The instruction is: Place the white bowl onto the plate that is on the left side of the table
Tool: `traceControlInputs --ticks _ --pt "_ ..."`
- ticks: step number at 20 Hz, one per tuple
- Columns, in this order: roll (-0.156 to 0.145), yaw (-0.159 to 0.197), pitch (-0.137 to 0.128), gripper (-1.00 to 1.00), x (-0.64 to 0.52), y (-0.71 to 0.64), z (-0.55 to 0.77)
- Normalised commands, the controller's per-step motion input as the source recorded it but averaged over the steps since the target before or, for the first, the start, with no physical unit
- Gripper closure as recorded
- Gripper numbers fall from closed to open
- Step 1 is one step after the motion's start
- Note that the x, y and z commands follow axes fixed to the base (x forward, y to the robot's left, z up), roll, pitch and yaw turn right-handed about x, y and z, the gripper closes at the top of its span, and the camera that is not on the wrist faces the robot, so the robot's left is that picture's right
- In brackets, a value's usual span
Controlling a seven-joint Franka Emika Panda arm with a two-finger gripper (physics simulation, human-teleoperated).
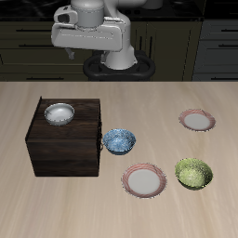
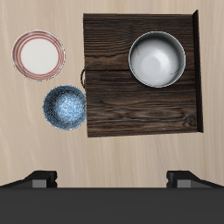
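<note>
The white bowl (image 1: 59, 113) sits upright on top of the dark wooden box (image 1: 65, 149); it also shows in the wrist view (image 2: 157, 59). The plate (image 1: 197, 119), white with a pinkish-red rim, lies flat on the table (image 1: 28, 204) well away from the box, beyond the blue-patterned bowl, and it is out of the wrist view. My gripper (image 1: 84, 48) hangs high above the table, much higher than the bowl. Its fingertips (image 2: 39, 178) stand wide apart with nothing between them, so it (image 2: 112, 179) is open and empty.
A blue-patterned bowl (image 1: 119, 140) (image 2: 65, 105) stands beside the box. A look-alike plate (image 1: 145, 180) (image 2: 38, 54) lies nearer the table's front edge. A green bowl (image 1: 193, 173) stands beside that plate.
</note>
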Motion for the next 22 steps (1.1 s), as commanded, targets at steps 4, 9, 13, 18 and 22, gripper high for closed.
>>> traceControlInputs --ticks 4,9,13,18,22 --pt "0.006 -0.026 -0.017 -1.0 0.2 -0.16 0.03" --pt "0.04 0.016 -0.011 -1.0 0.18 -0.1 0.07" --pt "0.073 0.046 -0.019 -1.0 0.17 -0.04 0.08" --pt "-0.007 0.021 0.0 -1.0 0.16 -0.17 0.02" --pt "-0.018 0.009 -0.019 -1.0 0.18 -0.28 0.09"
